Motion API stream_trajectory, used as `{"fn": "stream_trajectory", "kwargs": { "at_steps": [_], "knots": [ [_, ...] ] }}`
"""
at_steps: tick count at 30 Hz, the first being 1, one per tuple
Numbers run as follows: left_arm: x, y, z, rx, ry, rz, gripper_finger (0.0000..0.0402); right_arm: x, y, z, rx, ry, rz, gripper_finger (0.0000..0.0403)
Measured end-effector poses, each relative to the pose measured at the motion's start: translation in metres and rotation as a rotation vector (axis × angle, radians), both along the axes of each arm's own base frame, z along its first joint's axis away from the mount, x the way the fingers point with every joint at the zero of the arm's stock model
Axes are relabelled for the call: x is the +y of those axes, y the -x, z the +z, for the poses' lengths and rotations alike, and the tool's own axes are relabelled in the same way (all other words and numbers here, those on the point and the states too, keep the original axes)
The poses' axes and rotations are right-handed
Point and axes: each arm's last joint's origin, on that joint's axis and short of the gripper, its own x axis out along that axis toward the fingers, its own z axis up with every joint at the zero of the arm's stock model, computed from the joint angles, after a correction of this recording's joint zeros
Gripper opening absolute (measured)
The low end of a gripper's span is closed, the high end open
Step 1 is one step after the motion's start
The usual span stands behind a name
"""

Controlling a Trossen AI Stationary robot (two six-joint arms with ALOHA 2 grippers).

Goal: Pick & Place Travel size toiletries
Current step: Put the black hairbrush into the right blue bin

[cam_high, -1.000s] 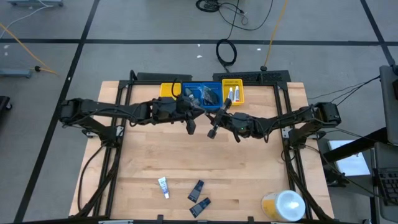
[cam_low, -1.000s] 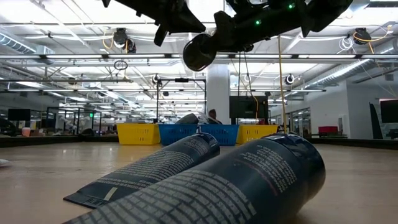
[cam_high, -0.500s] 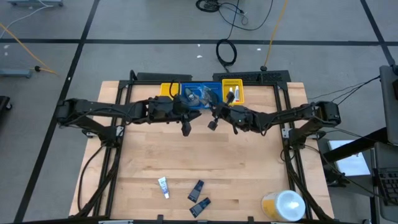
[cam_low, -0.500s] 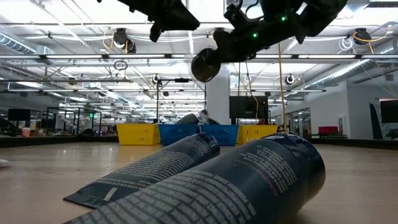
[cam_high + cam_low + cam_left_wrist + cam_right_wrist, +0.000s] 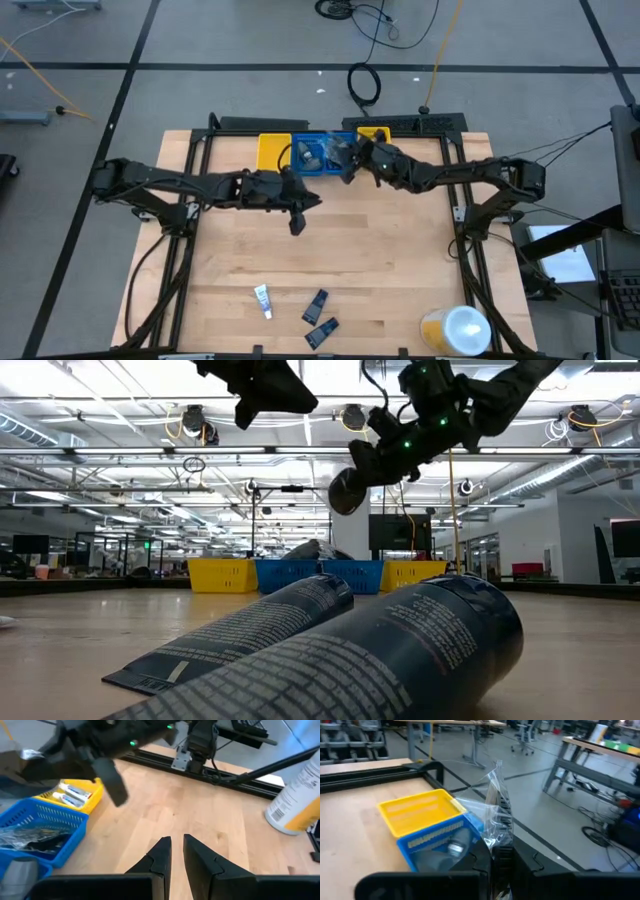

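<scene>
A: What is the right gripper [image 5: 347, 168] carrying at the upper middle of the high view?
B: A crinkly clear-wrapped packet [image 5: 499, 822] with a dark ribbed item inside, clamped between its fingers, above a blue mesh bin [image 5: 318, 155]. A second ago it hung farther down the frame, over bare wood.

A: And the left gripper [image 5: 297, 222]?
B: It hovers over the pale wooden table [image 5: 400, 270], left of centre, holding nothing. Its fingers [image 5: 159, 852] stand a narrow slit apart. It has drifted down and away from the bins.

A: The bins?
B: Slotted plastic, four in a row at the top edge of the table: yellow bin [image 5: 272, 150], two blue, then another yellow bin [image 5: 79, 794] holding small white-and-blue tubes [image 5: 74, 791].

A: What remains on the table?
B: At the lower middle, a small white tube [image 5: 263, 298] and two flat dark packets [image 5: 318, 304], unmoved. A yellow bottle with a white lid [image 5: 455, 328] stands lower right.
</scene>
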Motion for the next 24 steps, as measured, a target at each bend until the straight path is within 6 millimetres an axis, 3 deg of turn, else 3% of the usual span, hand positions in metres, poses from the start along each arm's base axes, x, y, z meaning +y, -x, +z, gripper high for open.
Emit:
{"fn": "stream_trajectory", "kwargs": {
  "at_steps": [11,24],
  "knots": [
    [-0.009,0.001,0.000,-0.001,-0.034,0.024,0.0049,-0.033,-0.001,-0.042,0.085,-0.083,-0.107,0.0022],
    [-0.011,0.003,-0.006,0.062,-0.038,0.019,0.0049,-0.050,-0.005,-0.062,0.028,-0.138,-0.155,0.0031]
  ]
}}
